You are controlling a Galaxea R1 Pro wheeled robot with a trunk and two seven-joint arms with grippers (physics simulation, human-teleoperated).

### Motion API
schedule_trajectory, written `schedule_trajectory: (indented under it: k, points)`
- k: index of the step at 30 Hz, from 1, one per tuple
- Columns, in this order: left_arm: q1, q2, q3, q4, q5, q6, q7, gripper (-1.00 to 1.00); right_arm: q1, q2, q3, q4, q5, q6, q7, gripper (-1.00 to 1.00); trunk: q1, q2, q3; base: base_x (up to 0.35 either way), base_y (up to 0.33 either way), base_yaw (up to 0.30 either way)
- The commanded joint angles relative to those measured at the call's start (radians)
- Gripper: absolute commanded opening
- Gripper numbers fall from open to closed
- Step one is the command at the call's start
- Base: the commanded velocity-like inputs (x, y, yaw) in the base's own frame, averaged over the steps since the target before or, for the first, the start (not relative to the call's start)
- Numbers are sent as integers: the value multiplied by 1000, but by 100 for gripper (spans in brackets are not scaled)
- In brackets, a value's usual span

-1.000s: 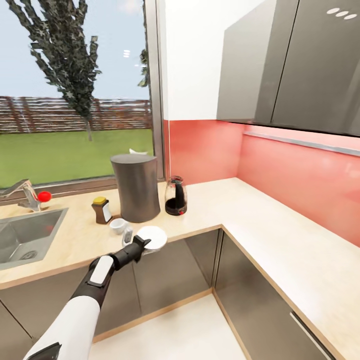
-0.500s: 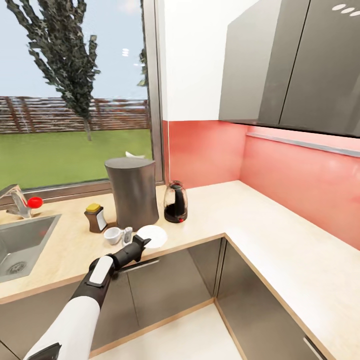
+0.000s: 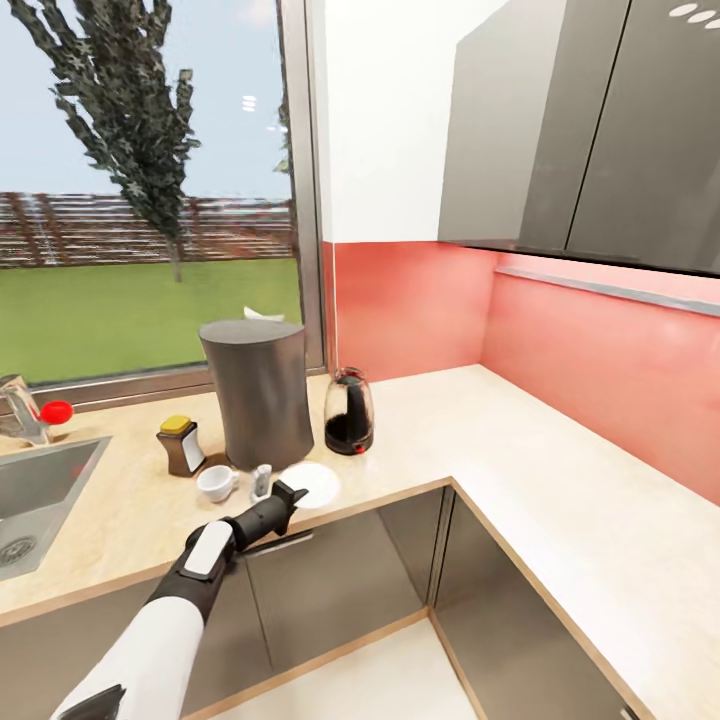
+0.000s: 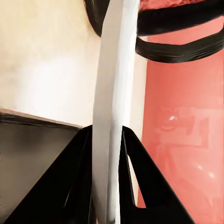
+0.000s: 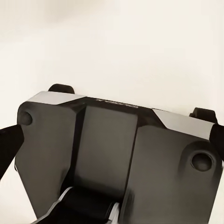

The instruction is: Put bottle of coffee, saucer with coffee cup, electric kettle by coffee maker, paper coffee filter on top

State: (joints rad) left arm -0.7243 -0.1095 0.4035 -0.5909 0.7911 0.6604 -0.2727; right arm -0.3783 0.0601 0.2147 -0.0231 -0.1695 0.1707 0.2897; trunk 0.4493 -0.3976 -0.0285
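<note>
Left wrist view: gripper (image 4: 108,154) pinches saucer (image 4: 114,93) edge-on. It should lower it flat beside the coffee maker (image 3: 258,392), then release.

Head high over countertop (image 3: 480,440), left wrist close (saucer (image 4: 114,93) edge-on)

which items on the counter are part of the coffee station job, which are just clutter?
Job items:
coffee maker
bottle of coffee
coffee cup
saucer, pinched at its edge by the left gripper
electric kettle

Not part of it:
sink
faucet
wall cabinets
</note>
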Motion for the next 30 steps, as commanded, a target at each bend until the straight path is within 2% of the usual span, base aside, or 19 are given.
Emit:
schedule_trajectory:
  k: [1, 9, 16, 22, 27, 30]
  points:
    - [-1, -3, 8, 5, -1, 8, 3, -100, -1, 0, 8, -1, -10, 6, 2, 100, 1, -2, -2, 12, -2, 0]
    - [-1, -5, 9, 30, 5, 6, 56, -100, -1, 0, 8, -1, -11, 6, 2, 100, 1, -2, -2, 3, -1, 0]
    - [-1, -4, 16, 27, 6, 4, 64, -100, -1, 0, 8, -1, -10, 6, 2, 100, 1, -2, -2, 0, 0, 0]
    - [-1, -1, 56, 29, 21, -25, 71, -100, -1, 0, 8, -1, -10, 6, 2, 100, 1, -2, -2, 72, 0, 0]
    - [-1, 1, 64, 31, 23, -52, 116, -100, -1, 0, 8, -1, -10, 6, 2, 100, 1, -2, -2, 207, 0, 0]
    - [-1, 1, 63, 31, 23, -54, 124, -100, -1, 0, 8, -1, -10, 6, 2, 100, 1, -2, -2, 28, 0, 0]
